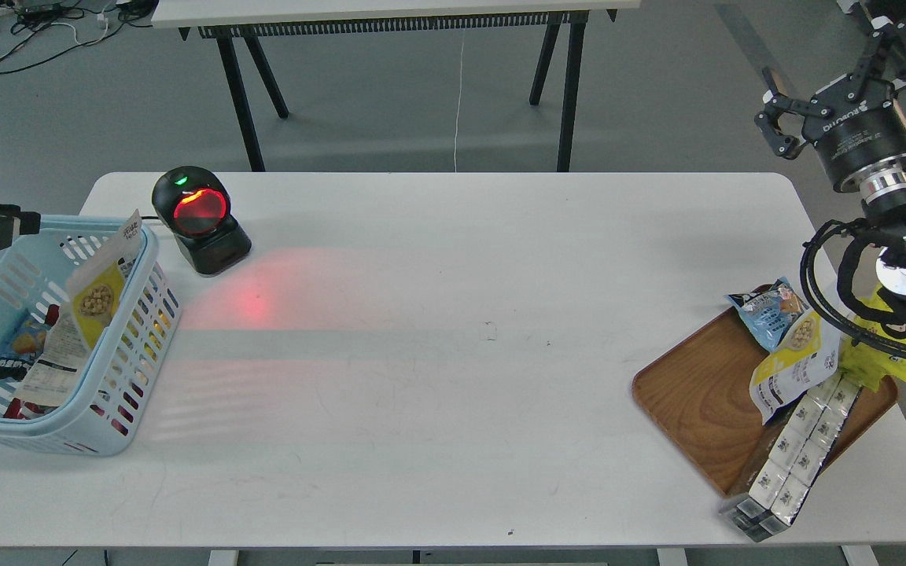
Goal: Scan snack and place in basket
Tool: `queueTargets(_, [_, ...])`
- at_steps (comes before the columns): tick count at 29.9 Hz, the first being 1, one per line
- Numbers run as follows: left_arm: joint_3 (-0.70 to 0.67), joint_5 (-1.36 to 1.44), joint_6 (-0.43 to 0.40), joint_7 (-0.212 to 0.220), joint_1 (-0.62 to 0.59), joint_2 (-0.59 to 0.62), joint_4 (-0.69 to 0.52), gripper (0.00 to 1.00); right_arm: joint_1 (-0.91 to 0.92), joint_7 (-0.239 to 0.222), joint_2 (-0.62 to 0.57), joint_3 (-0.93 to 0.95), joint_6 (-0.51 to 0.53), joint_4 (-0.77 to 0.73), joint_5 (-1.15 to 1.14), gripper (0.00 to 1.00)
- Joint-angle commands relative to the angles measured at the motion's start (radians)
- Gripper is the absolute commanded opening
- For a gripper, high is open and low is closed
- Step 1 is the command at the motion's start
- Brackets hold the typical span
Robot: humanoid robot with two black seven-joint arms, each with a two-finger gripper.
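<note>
The snack pouch (97, 292), silvery-white on top with a yellow front picturing beans, stands tilted inside the light-blue basket (132, 369), leaning on its right wall. My left gripper (24, 224) hovers over the basket's far left rim, apart from the pouch, open and empty. My right gripper (826, 59) is raised at the far right, well above the table, with its fingers spread wide and empty.
A black scanner (200, 220) glows red just right of the basket. Other packets (48, 369) lie in the basket. A brown wooden tray (697, 393) at the right holds a second bean pouch (795, 365), a light-blue bag (767, 310), a yellow packet (878, 358) and a long carton (791, 460).
</note>
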Motion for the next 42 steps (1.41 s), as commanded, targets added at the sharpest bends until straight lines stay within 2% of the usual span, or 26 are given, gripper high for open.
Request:
queueTargets(1, [-0.036,-0.161,0.0,0.0,-0.023,-0.003,0.007,0.99,0.0,0.0,-0.003,0.0,0.0,0.001,0.0,0.99])
queueTargets(4, [-0.095,-0.282,0.0,0.0,-0.034,-0.032,0.038,0.99,0.0,0.0,-0.009,0.0,0.0,0.001,0.0,0.99])
queueTargets(10, [-0.171,-0.486,0.0,0.0,-0.086,-0.216,0.153,1.0,0.003,0.0,-0.035,0.026,0.0,0.002,0.0,0.99])
queueTargets(16, [-0.194,-0.747,0.0,0.0,-0.111,-0.398,0.348,1.0,0.011,0.0,-0.067,0.05,0.0,0.001,-0.002,0.99])
queueTargets(23, [-0.199,-1.04,0.0,0.0,-0.145,-0.637,0.635,1.0,0.025,0.0,-0.067,0.052,0.0,0.002,-0.003,0.99])
queueTargets(29, [-0.214,-1.315,0.0,0.0,-0.159,-0.796,0.75,1.0,0.026,0.0,-0.052,0.092,0.0,-0.002,0.002,0.99])
queueTargets(32, [-0.253,-1.447,0.0,0.051,-0.159,-0.878,0.82,1.0,0.023,0.0,-0.046,0.164,0.0,-0.017,0.003,0.99])
queueTargets(34, [-0.291,-1.525,0.0,0.111,-0.157,-0.936,0.892,1.0,0.023,0.0,-0.017,0.205,0.0,-0.045,0.003,0.99])
queueTargets(37, [-0.346,-1.628,0.0,0.198,-0.151,-1.026,1.02,1.0,0.023,-0.031,0.032,0.244,0.0,-0.102,0.003,0.99])
queueTargets(39, [-0.374,-1.686,0.0,0.22,-0.149,-1.083,1.081,1.0,0.023,-0.056,0.054,0.271,0.0,-0.139,0.003,0.99])
queueTargets(42, [-0.405,-1.764,0.0,0.22,-0.14,-1.142,1.112,1.0,0.023,-0.108,0.098,0.313,0.0,-0.171,0.003,0.99])
